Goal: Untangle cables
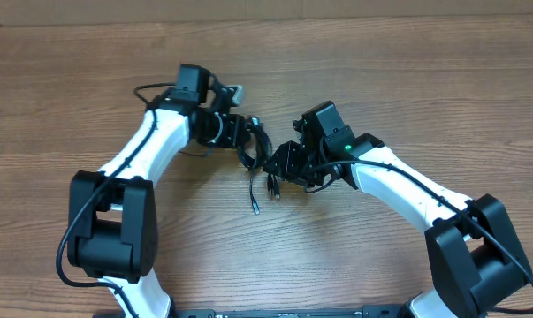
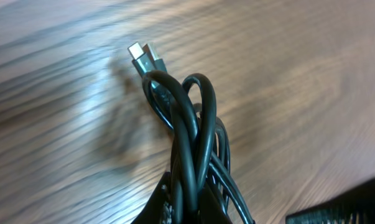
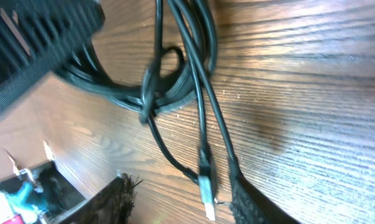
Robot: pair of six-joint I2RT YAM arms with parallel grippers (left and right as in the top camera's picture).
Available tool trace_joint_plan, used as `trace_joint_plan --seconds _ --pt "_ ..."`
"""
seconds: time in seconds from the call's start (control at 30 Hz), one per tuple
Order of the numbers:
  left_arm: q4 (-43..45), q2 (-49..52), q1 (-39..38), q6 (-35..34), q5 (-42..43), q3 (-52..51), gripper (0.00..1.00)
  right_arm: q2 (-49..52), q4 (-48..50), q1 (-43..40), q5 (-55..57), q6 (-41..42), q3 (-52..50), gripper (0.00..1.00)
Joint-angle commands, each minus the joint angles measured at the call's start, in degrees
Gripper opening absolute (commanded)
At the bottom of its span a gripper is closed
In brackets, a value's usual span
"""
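The cables (image 1: 251, 150) are a bunch of thin black cords between my two grippers at mid-table. Two loose ends hang toward the front, one ending in a small plug (image 1: 255, 205). My left gripper (image 1: 239, 132) is shut on the bunch. In the left wrist view the cords (image 2: 196, 124) rise out of the left gripper (image 2: 190, 190), and a silver-tipped plug (image 2: 140, 55) sticks out beyond the loop. My right gripper (image 1: 279, 164) sits just right of the tangle. In the right wrist view it (image 3: 176, 175) stands open, with a silver plug (image 3: 206, 190) lying between its fingers and one cord along the right finger (image 3: 252, 199).
The wooden table (image 1: 407, 79) stretches all round the arms. The left arm's black gripper body (image 3: 32, 43) looms at the upper left of the right wrist view. The table edge with clutter beyond it (image 3: 19, 193) shows at that view's lower left.
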Motion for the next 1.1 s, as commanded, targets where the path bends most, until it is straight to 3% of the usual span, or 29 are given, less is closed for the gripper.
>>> trace_joint_plan --seconds 0.0,0.2,0.43,0.73,1.07 --pt "-0.52 -0.5 1.4 -12.22 -0.39 1.09 0.04 -2.01 0.17 2.38 2.38 -2.38 1.27 0.51" --pt "-0.68 -0.5 1.49 -12.48 0.52 1.09 0.04 -1.79 2.45 7.52 10.25 -2.01 1.25 0.56" --pt "-0.66 -0.5 1.49 -10.73 0.39 1.09 0.04 -1.79 6.14 8.81 18.18 -2.4 1.27 0.56" --pt "-0.61 -0.5 1.49 -10.8 0.11 1.09 0.04 -0.42 5.73 10.36 19.41 -2.64 1.25 0.51" --pt "-0.61 -0.5 1.44 -10.8 -1.6 1.09 0.04 -0.44 11.47 10.05 20.22 -3.08 1.46 0.61"
